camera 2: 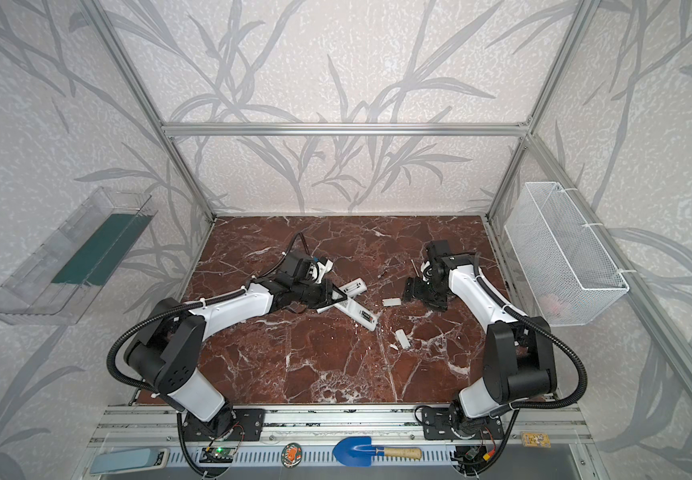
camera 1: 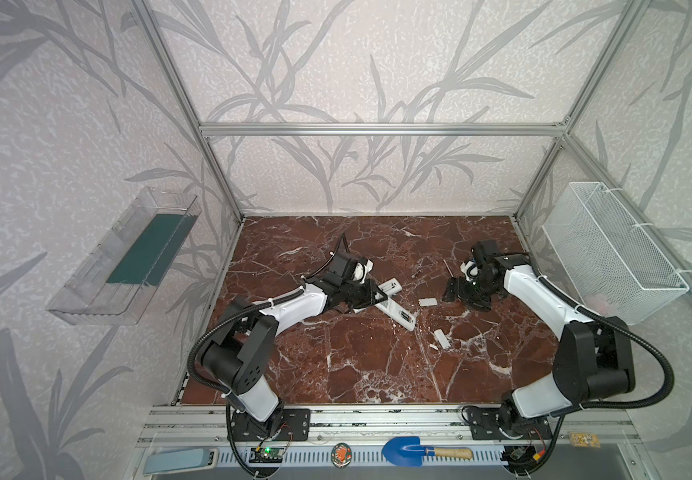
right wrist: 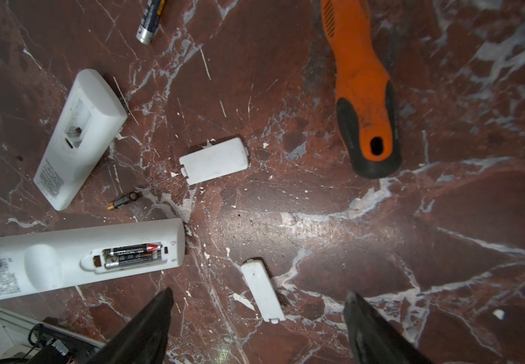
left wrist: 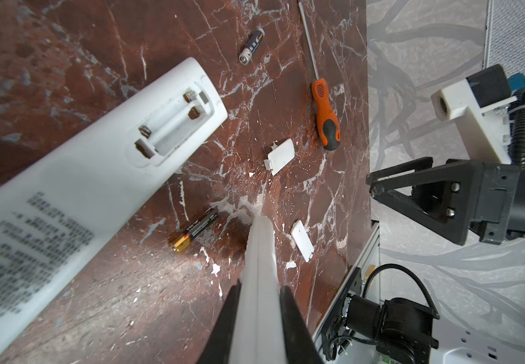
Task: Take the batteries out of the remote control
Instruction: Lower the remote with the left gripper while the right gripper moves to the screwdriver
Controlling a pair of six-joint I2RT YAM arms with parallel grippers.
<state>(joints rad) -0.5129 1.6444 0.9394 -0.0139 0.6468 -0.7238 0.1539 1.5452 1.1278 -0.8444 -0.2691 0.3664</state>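
On veined marble point(right wrist: 286, 195), slim cylindrical metallic batteries point(left wrist: 251, 46)

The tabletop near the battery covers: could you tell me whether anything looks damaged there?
Yes. Small white chips lie scattered on the marble table around the wide cover and the narrow cover. They look like broken-off plastic, but their source is unclear.

My left arm point(camera 1: 290, 305) reaches low toward the middle; my left gripper point(left wrist: 261, 285) pinches a remote point(left wrist: 259, 249) edge-on. My right arm point(camera 1: 535, 291) bends inward, my right gripper point(right wrist: 259, 294) angled downward, jaws spread wide, holding nothing.
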